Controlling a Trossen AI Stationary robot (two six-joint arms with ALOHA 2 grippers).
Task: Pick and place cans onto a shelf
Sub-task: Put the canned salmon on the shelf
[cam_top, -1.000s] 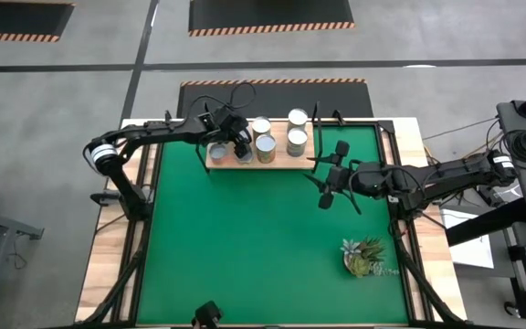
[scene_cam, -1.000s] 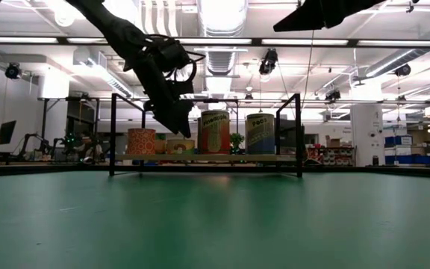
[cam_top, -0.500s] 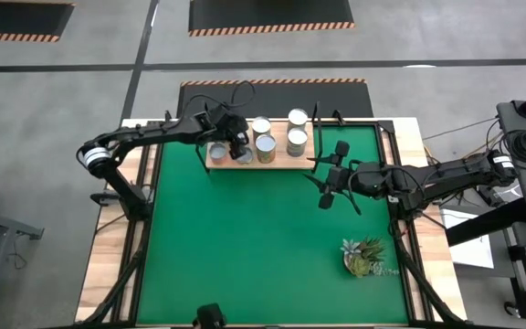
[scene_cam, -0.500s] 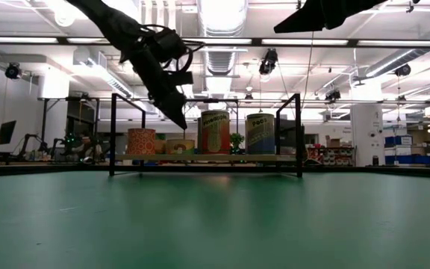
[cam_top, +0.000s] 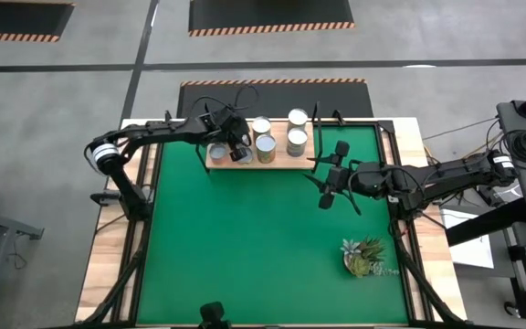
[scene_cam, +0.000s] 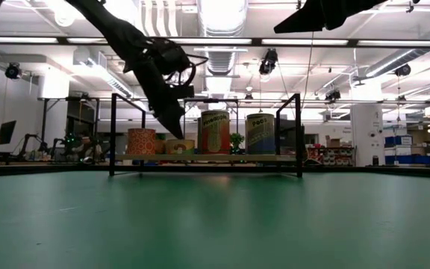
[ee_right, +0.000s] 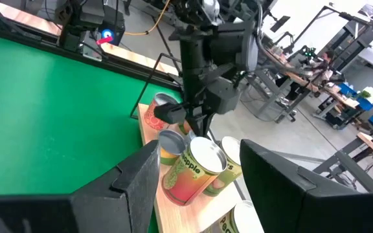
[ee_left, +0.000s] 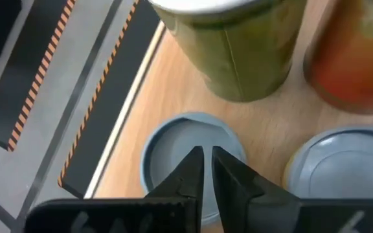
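Just beneath closed left claw (ee_left: 206, 169): short can (ee_left: 173, 136).

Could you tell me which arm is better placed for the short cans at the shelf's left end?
Left: the left gripper hangs shut directly over a short can; the right gripper waits open above the green mat, off the shelf.

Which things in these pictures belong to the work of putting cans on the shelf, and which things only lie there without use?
Belonging to the job:
- cans
- shelf
- left gripper, shut and empty above the shelf
- right gripper, open over the mat

Only lying about:
- small plant
- green mat
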